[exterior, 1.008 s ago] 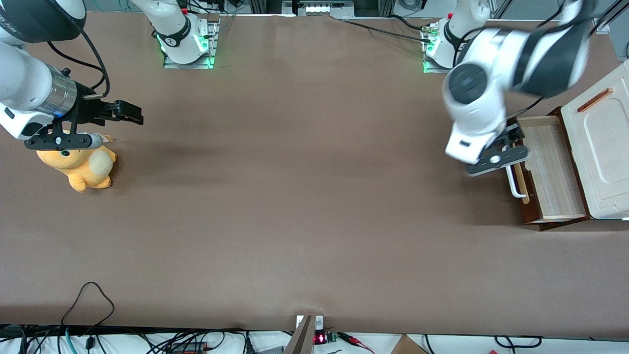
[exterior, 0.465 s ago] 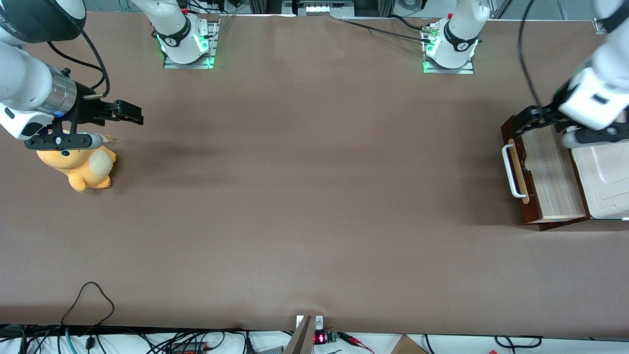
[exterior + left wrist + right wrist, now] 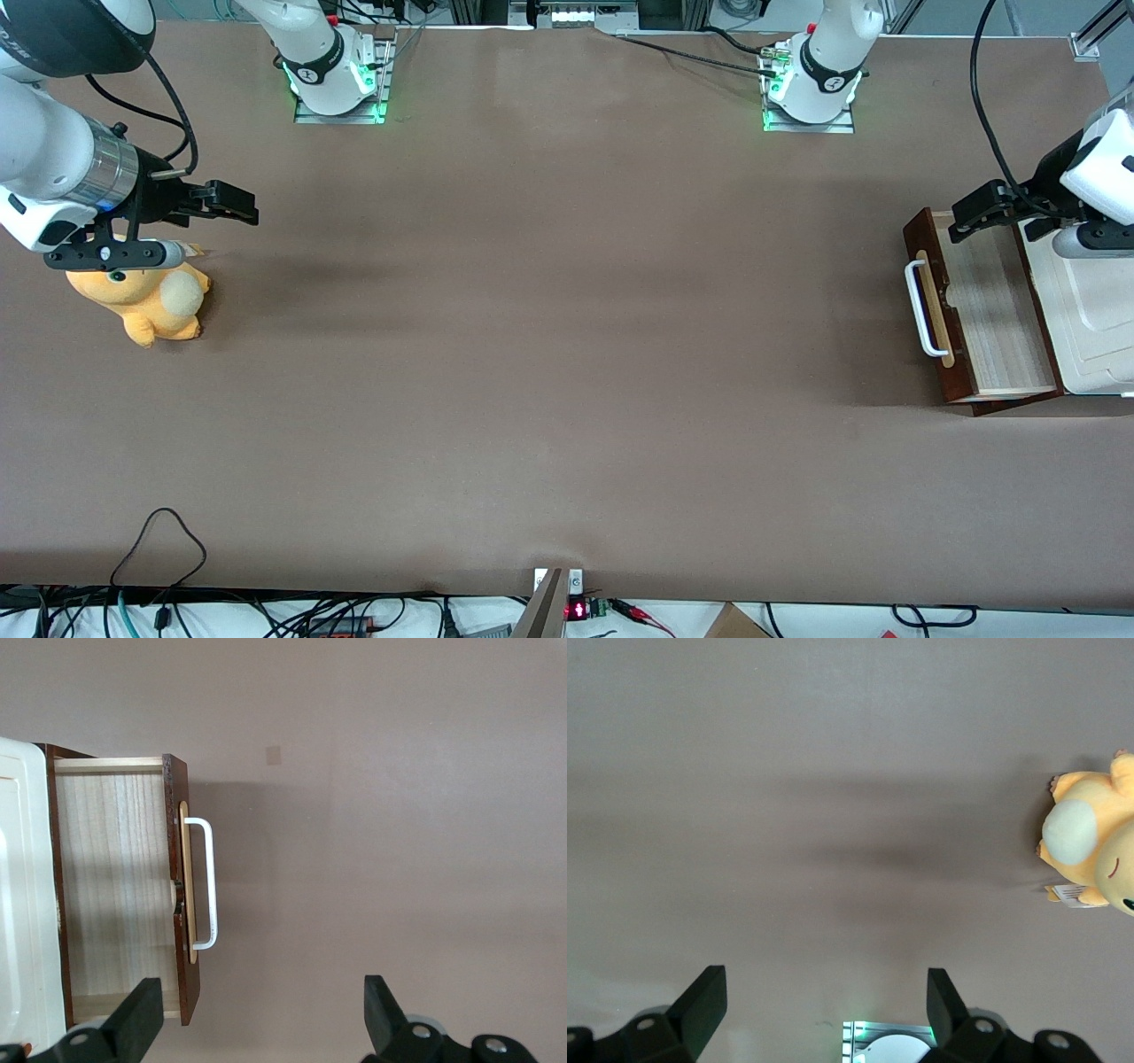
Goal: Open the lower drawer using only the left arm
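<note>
Lower drawer [image 3: 983,310] stood pulled out, pale interior exposed, at working arm's end of bench [image 3: 567,354]. End effector [image 3: 979,213] hovered above, fingers spread, empty; apparently task finished.

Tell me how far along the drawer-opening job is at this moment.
Done: the dark reddish-brown wooden lower drawer stands pulled out from under the white cabinet top, its light striped wood interior exposed. In hand: nothing; the left arm's black pincer is open, above the drawer's end farther from the front camera, apart from the white bar handle. Left: seemingly only parking the arm.
</note>
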Robot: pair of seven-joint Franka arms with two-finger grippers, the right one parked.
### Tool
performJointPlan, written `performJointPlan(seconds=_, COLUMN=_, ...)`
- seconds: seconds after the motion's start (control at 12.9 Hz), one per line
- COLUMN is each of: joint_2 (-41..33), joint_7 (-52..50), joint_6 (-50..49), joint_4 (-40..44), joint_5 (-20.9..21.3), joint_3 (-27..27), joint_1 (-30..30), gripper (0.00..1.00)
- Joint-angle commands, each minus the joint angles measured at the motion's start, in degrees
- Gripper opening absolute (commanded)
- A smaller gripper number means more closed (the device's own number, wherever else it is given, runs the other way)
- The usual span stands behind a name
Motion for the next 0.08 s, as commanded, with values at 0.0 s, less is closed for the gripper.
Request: performJointPlan(seconds=0.0, joint_2=-0.13, joint_7=1.45, joint_6=-0.77, joint_4=0.47, joint_5=-1.04, joint_3=0.02, joint_1=0.01, gripper=1.00)
